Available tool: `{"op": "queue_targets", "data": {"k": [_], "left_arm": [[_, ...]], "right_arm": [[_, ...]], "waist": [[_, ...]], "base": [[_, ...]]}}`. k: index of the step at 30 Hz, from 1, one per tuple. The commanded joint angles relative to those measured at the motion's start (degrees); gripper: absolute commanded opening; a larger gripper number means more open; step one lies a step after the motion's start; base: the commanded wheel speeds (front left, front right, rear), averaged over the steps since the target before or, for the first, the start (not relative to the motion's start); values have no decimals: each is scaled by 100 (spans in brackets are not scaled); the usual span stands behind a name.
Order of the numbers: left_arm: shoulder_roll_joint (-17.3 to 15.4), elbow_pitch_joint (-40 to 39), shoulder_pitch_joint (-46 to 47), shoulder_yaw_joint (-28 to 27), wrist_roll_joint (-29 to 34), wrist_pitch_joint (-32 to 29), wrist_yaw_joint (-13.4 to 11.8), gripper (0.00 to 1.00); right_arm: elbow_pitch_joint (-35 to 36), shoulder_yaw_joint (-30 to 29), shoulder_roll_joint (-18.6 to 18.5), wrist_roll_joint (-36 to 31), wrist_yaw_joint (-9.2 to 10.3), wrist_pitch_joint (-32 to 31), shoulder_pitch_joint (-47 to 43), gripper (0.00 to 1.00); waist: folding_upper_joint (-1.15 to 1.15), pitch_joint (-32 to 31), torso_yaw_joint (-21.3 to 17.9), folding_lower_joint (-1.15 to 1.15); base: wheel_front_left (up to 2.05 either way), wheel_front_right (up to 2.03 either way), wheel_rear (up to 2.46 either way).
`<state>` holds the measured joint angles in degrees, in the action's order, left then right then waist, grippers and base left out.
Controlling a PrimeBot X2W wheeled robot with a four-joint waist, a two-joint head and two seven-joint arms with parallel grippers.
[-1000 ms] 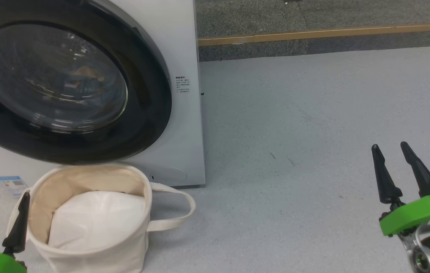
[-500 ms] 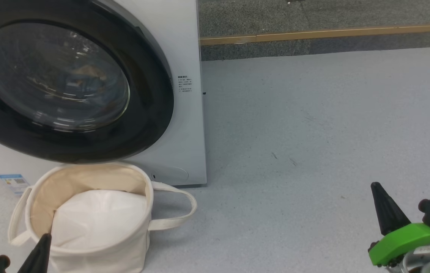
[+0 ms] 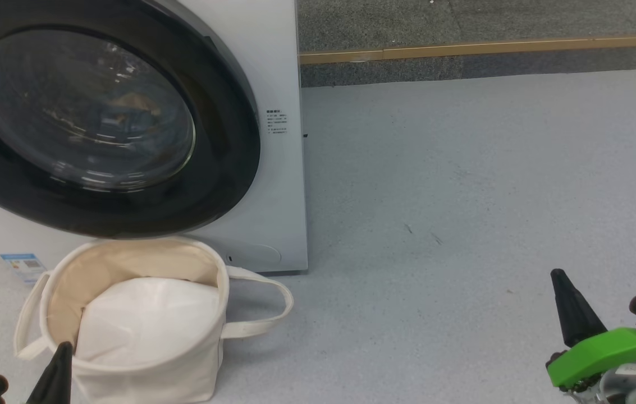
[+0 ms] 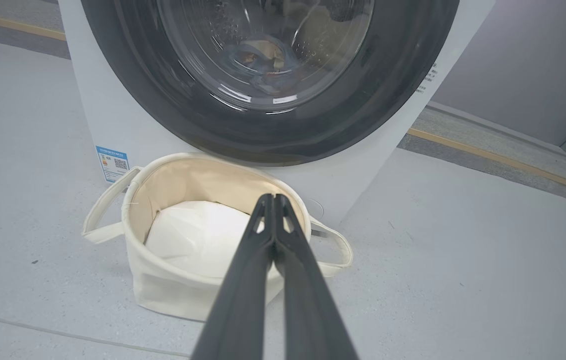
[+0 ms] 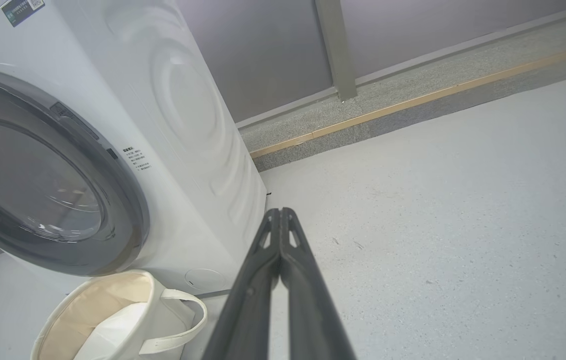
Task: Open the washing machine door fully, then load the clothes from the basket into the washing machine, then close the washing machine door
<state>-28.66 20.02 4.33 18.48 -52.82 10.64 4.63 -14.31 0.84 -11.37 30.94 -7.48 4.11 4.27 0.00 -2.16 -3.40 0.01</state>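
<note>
Hanging low and nearest the robot, the left gripper (image 4: 273, 200) pointed across the basket (image 4: 163, 295) with its fingers pressed together on nothing; the right gripper (image 5: 279, 212), well apart over bare floor (image 3: 463, 196), was likewise closed and empty, which read as both arms being parked rather than working. The basket stood on the floor just before the washing machine (image 3: 284, 196), handy for short transfers, and held only its white liner (image 3: 149, 320); no printed garment lay in it. Behind it the washing machine door (image 3: 222, 168) sat flush against the front, apparently latched; through its glass a bundle of pale blue and tan cloth, probably the clothes (image 4: 263, 60), rested in the drum, though reflections blurred the print. By that showing the load was in and the task looked all but done. Nothing blocked either arm; a blue sticker (image 4: 113, 163) marked the machine's lower corner, and beyond ran a yellow floor strip (image 3: 492, 47) and a grey wall (image 5: 263, 60).
</note>
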Motion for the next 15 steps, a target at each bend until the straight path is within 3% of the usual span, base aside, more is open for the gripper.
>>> {"op": "queue_targets", "data": {"k": [1, 15], "left_arm": [[-89, -168, 272, -213, -109, -33, 41, 0], [239, -222, 260, -491, -598, -237, 72, 0]], "right_arm": [[178, -71, -43, 169, 0, -28, 251, 0], [160, -154, 69, 918, 0, -157, 243, 0]], "waist": [[0, 3, 6, 0], [0, 32, 48, 0]], "base": [[0, 0, 0], [0, 0, 0]]}}
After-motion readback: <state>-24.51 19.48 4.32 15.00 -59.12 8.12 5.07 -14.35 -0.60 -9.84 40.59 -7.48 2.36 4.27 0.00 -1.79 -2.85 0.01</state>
